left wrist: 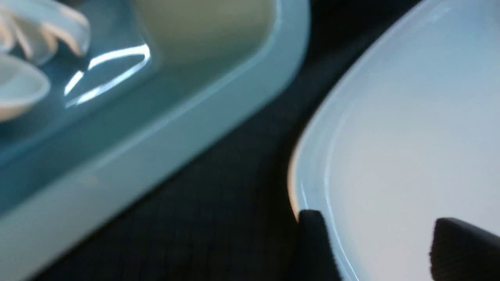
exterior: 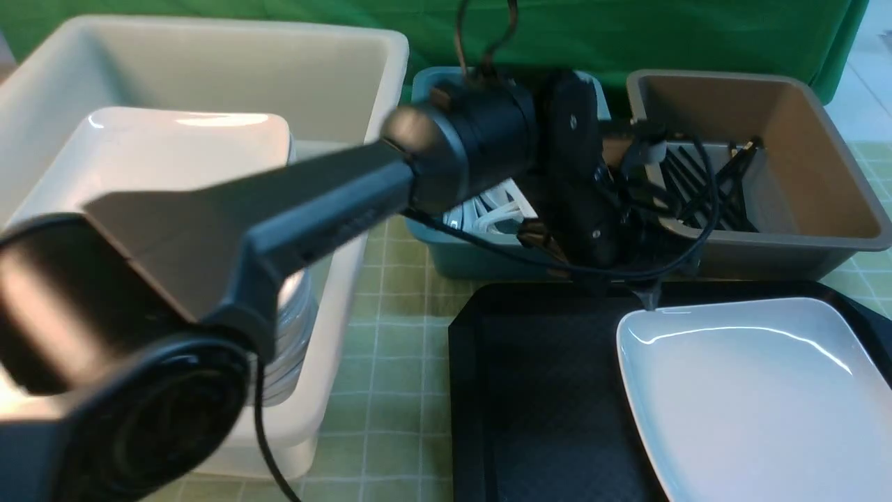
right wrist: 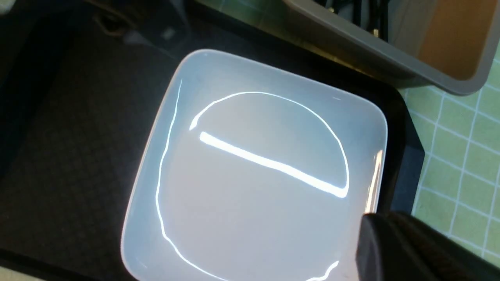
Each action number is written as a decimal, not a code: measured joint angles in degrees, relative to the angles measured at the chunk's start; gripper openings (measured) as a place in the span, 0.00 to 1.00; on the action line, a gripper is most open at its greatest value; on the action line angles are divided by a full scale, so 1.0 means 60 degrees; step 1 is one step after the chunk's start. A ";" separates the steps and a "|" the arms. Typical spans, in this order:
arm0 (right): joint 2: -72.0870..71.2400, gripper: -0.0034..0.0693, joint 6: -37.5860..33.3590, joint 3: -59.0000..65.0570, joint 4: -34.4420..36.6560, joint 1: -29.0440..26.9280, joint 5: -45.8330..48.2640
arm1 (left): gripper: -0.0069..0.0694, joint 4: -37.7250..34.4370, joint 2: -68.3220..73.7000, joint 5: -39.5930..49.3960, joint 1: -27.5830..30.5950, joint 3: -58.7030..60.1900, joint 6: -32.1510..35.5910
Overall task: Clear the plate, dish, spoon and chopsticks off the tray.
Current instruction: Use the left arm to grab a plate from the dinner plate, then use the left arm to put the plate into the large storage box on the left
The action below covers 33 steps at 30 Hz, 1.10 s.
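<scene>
green-checked worktop [exterior: 397, 348], green backdrop | black tray [exterior: 536, 390] near right | white plate [exterior: 752, 390] flat on the tray's right half | left end effector [left wrist: 381, 246] spread across the plate's far-left rim, one finger outside, one above the inside; we judge it nearer | right end effector [right wrist: 410, 249] pressed together, empty, by the plate's right edge

Checked table [exterior: 397, 348]: tray [exterior: 543, 390], white tub [exterior: 327, 70] (teal bin [exterior: 474, 261], brown tub [exterior: 822, 153] behind)
</scene>
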 joint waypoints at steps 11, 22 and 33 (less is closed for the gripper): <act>-0.0038 0.05 -0.0009 0.0010 0.0000 -0.0011 -0.0374 | 0.68 -0.0923 0.1152 -0.1067 -0.0251 -0.0017 0.0802; -0.0038 0.05 -0.0019 0.0010 0.0000 -0.0011 0.0021 | 0.24 -0.1383 0.1462 -0.1079 -0.0282 -0.0108 0.0783; -0.0038 0.05 -0.0029 0.0010 0.0000 -0.0011 -0.0103 | 0.12 -0.0731 0.0186 0.0485 -0.0328 -0.0900 0.0926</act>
